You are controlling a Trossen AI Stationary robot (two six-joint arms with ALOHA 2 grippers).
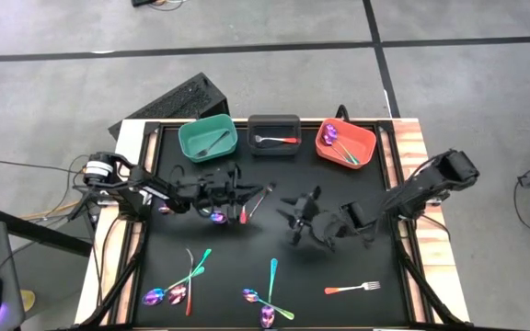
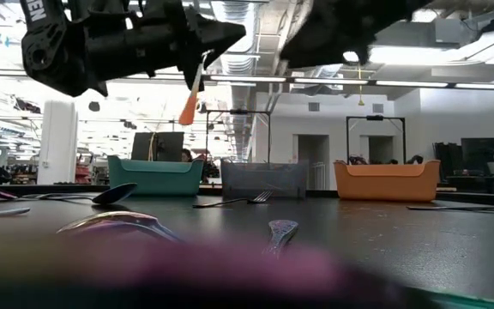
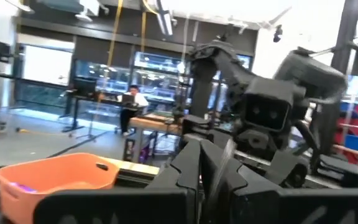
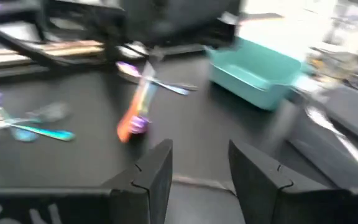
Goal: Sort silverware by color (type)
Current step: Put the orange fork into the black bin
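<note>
Two grippers meet mid-surface. Left gripper (image 1: 243,195) pinches an orange-red handled utensil (image 1: 256,203), lifted off the surface (image 1: 385,267). Right gripper (image 1: 294,221), jaws spread, holds nothing, just beside it. Open surface between them and the teal (image 1: 208,138), grey (image 1: 274,134), orange bins (image 1: 346,144); remaining silverware (image 1: 270,296) beyond, near the opposite edge.

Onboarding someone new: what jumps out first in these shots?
Two dark arms meet mid-table, the left gripper shut on an orange-red-handled utensil held off the black mat, the right gripper facing it with jaws open. Behind stand a teal bin, a dark grey bin and an orange bin; iridescent purple-teal spoons lie scattered along the near edge.
</note>
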